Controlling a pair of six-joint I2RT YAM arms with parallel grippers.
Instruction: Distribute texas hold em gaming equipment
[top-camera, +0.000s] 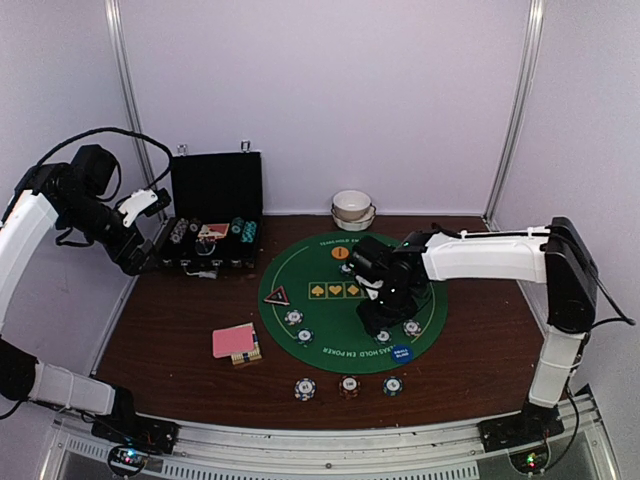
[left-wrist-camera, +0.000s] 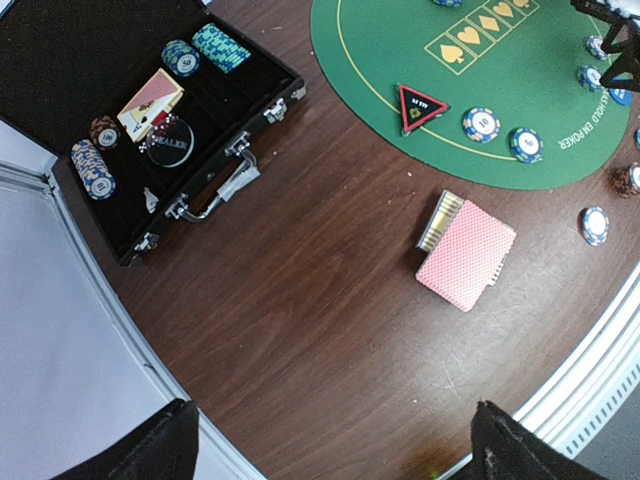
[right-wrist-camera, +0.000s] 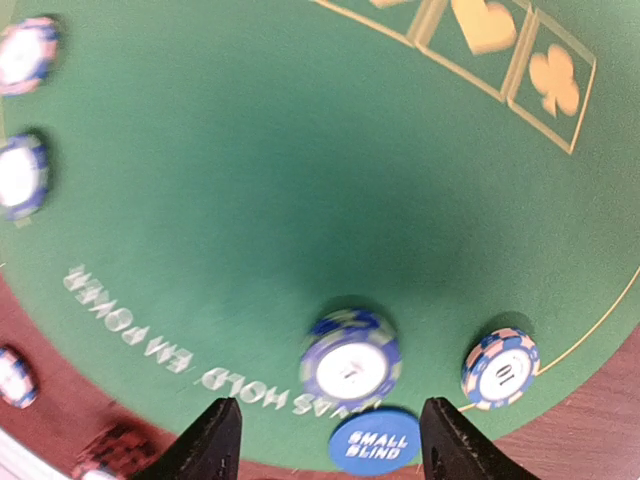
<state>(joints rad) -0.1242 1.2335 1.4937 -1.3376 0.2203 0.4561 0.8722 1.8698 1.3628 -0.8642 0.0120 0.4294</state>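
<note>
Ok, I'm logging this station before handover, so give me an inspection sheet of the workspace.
Surface: brown table, round green mat on it.
Job's things: chips on the mat, three by the near table edge, more in the black case; pink card deck left of the mat; red triangular button and orange button on the mat, blue button at its near edge.
Clutter: white bowls behind the mat.
Tools: left tool open, empty, raised; right tool open, low over a blue chip.
Cables: black cables looping near the left tool.
Surroundings: white walls.
</note>
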